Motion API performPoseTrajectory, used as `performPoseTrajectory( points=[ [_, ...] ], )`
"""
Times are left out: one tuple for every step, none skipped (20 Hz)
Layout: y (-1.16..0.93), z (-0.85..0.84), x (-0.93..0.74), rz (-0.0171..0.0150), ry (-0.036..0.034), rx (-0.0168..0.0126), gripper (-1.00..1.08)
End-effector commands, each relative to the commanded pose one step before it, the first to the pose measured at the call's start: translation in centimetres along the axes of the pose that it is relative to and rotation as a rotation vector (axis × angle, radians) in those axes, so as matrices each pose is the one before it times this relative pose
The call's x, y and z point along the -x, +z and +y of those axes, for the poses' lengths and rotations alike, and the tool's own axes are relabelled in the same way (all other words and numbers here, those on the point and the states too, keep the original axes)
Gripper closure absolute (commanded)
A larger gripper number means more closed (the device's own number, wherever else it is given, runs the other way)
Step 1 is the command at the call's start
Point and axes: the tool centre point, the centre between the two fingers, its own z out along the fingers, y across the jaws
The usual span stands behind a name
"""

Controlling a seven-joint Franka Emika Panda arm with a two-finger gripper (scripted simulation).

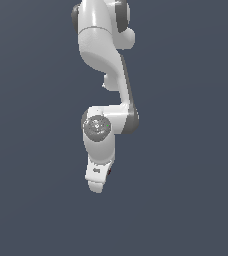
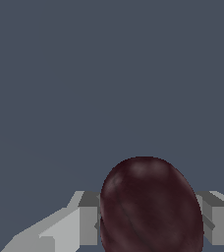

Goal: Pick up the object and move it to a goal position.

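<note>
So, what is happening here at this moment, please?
A white Panda arm holds a dark maroon ball in its gripper. In the wrist view the ball sits between the two grey fingers, which close on its sides. The exterior view shows only a dark sliver at the gripper. No goal marker is visible.

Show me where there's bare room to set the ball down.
Nearly everywhere: the grey surface lies bare on both sides of the arm in the exterior view. The only crowded spot is the end effector, its fingers flanking the maroon ball.
</note>
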Motion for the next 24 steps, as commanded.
performPoseTrajectory(
  points=[
    [-1.054, 0.736, 2.803, 0.00085, -0.00069, 0.00113, 1.08],
    [-0.378, 0.298, 1.090, 0.00000, 0.00000, 0.00000, 1.08],
    [-0.374, 0.299, 1.078, 0.00000, 0.00000, 0.00000, 1.08],
    [-0.370, 0.299, 1.064, 0.00000, 0.00000, 0.00000, 1.08],
    [-0.365, 0.300, 1.051, 0.00000, 0.00000, 0.00000, 1.08],
    [-0.361, 0.300, 1.036, 0.00000, 0.00000, 0.00000, 1.08],
    [-0.355, 0.300, 1.020, 0.00000, 0.00000, 0.00000, 1.08],
    [-0.347, 0.299, 0.997, 0.00000, 0.00000, 0.00000, 1.08],
    [-0.323, 0.285, 0.928, 0.00000, 0.00000, 0.00000, 1.08],
    [-0.295, 0.266, 0.845, 0.00000, 0.00000, 0.00000, 1.08],
    [-0.265, 0.245, 0.761, 0.00000, 0.00000, 0.00000, 1.08],
    [-0.235, 0.222, 0.676, 0.00000, 0.00000, 0.00000, 1.08],
    [-0.206, 0.198, 0.590, 0.00000, 0.00000, 0.00000, 1.08],
    [-0.177, 0.175, 0.508, 0.00000, 0.00000, 0.00000, 1.08],
    [-0.151, 0.153, 0.433, 0.00000, 0.00000, 0.00000, 1.08],
    [-0.127, 0.134, 0.366, 0.00000, 0.00000, 0.00000, 1.08],
    [-0.106, 0.116, 0.305, 0.00000, 0.00000, 0.00000, 1.08],
    [-0.087, 0.099, 0.250, 0.00000, 0.00000, 0.00000, 1.08],
    [-0.069, 0.082, 0.200, 0.00000, 0.00000, 0.00000, 1.08],
    [-0.054, 0.067, 0.155, 0.00000, 0.00000, 0.00000, 1.08],
    [-0.040, 0.052, 0.115, 0.00000, 0.00000, 0.00000, 1.08],
    [-0.027, 0.037, 0.079, 0.00000, 0.00000, 0.00000, 1.08],
    [-0.016, 0.022, 0.046, 0.00000, 0.00000, 0.00000, 1.08],
    [-0.005, 0.007, 0.015, 0.00000, 0.00000, 0.00000, 1.08]
  ],
)
